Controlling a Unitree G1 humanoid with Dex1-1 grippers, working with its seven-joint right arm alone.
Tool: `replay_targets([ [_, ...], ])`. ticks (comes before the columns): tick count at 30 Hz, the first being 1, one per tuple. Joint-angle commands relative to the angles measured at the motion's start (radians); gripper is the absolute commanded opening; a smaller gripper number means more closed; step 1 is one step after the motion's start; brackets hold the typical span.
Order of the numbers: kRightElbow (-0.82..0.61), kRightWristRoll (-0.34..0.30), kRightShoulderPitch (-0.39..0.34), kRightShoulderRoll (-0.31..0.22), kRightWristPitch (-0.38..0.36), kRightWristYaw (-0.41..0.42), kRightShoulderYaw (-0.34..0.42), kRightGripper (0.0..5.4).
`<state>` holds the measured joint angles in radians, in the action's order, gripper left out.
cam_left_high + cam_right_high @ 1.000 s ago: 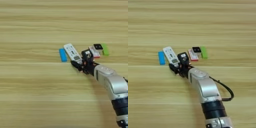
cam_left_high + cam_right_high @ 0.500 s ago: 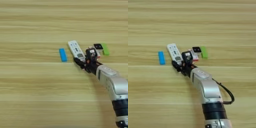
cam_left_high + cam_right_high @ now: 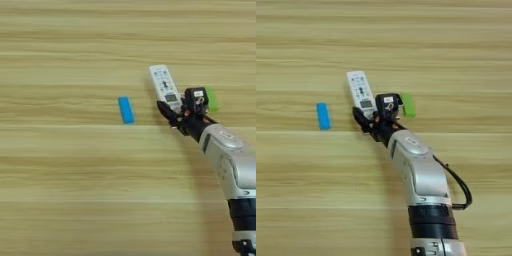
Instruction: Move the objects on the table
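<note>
The long white remote (image 3: pixel 164 84) points away from me, its near end held between the black fingers of my right gripper (image 3: pixel 178 105), which is shut on it. The remote looks raised off the table (image 3: pixel 60 190). A blue bar (image 3: pixel 126 110) lies flat to the left of the gripper, well apart from it. A green bar (image 3: pixel 408 105) shows just right of the gripper, partly behind it. The red-and-white packet and the tiny black block are hidden behind the gripper and wrist.
My silver forearm (image 3: pixel 421 180) runs from the bottom edge up to the gripper, with a black cable (image 3: pixel 458 185) looping at its right. Bare wood stretches to the left, far side and near left.
The gripper has carried the remote right and away from the blue bar, which stayed put. The packet and black block, visible before, are now covered by the gripper.
</note>
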<state>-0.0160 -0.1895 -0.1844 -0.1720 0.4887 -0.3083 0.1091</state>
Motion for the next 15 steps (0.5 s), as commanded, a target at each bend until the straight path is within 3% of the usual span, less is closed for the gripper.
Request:
replay_targets([
  [1, -0.056, -0.011, -0.071, -0.014, -0.063, 0.027, 0.034, 2.92],
  [15, -0.063, -0.056, -0.093, -0.012, -0.112, 0.093, 0.139, 2.92],
])
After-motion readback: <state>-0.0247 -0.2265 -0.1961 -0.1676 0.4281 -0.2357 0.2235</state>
